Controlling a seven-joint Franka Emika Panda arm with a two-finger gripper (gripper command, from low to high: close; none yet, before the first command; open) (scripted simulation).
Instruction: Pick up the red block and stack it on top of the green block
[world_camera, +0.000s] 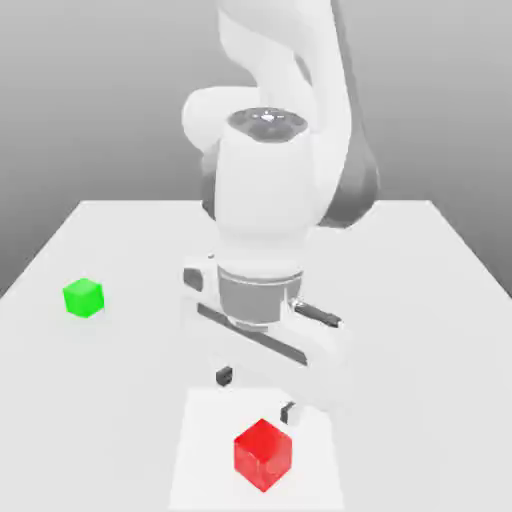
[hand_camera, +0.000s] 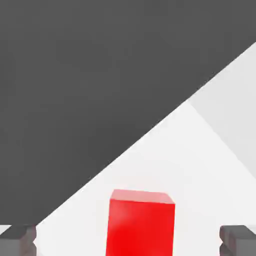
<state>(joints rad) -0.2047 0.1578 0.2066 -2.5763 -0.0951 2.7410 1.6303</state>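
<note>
The glossy white, rounded arm (world_camera: 268, 180) has dark grey joint sections, a shiny grey cap on top, a grey wrist ring, and a white gripper (world_camera: 256, 392) with small dark grey fingertips (world_camera: 224, 375).

A plain white table (world_camera: 420, 260) carries two small cubes. The green block (world_camera: 84, 297) rests toward the exterior view's left. The red block (world_camera: 263, 454) sits well apart from it, near the front edge.

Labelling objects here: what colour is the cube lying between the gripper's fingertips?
Bright red, plain and glossy; the hand view shows it best.
</note>
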